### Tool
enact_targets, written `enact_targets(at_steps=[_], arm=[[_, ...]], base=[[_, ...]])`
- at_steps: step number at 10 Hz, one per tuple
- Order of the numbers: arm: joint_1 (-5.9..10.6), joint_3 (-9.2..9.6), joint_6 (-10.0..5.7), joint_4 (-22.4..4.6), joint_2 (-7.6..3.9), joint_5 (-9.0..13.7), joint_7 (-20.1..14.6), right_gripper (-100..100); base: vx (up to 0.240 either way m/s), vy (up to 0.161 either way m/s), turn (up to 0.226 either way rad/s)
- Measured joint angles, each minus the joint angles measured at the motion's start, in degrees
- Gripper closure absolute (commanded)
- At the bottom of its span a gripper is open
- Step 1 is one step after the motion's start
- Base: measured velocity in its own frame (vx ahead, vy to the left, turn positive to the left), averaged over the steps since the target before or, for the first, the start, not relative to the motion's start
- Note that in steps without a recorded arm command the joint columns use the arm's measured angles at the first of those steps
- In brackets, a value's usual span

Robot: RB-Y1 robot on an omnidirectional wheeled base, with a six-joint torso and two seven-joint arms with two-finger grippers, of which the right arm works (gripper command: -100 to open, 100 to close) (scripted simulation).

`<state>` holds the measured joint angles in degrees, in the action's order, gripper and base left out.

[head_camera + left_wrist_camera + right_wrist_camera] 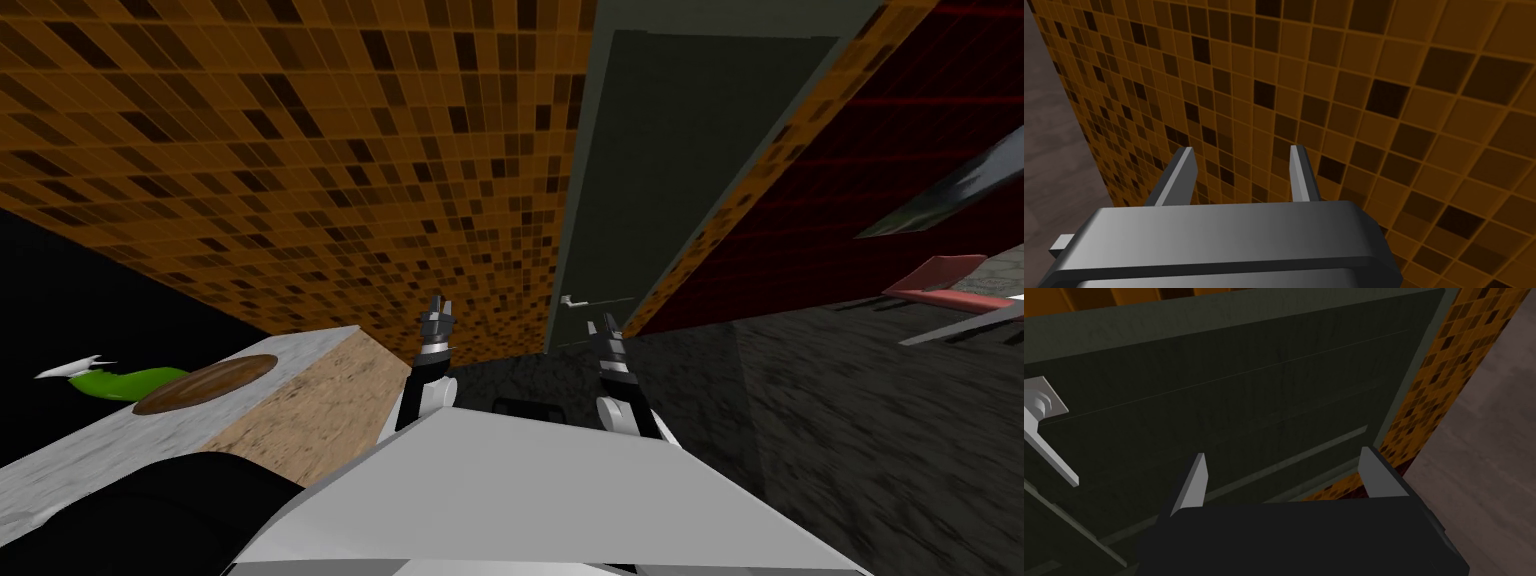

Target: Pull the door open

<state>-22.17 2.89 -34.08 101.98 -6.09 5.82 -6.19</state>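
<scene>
1. The right pincer (1284,480) is spread wide. Its two fingers (1191,485) stand apart with nothing between them, and they touch nothing.
2. It points at the dark grey-green door (1249,388), at the plain panel and not at the hardware.
3. The pale lever handle (1049,443) sits outside the gap, off beyond one finger, with its square plate close to the door's edge.
4. In the head view the handle lies on the robot's left of the right pincer and a little further forward. The lever runs level across the door, with its free end towards that pincer.
5. My judgement: the right arm is the nearer one. It needs to shift left and forward until the lever lies between the fingers and crosses them.
6. The left pincer (1241,175) is also spread and empty. It faces the orange and brown tiled wall (1374,100), further from the handle.
7. The door looks shut in its frame, so the pull has not started.
8. Further out on the left stands a worktop (90,440) with a brown disc (205,383).
</scene>
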Motion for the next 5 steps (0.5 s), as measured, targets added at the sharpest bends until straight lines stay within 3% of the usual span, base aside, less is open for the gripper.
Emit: enact_targets(at_steps=[5], arm=[[2.39,-0.11,-1.84,-7.6,-1.85,0.2,-0.9,-100]], base=[[0.039,-0.048,0.075]])
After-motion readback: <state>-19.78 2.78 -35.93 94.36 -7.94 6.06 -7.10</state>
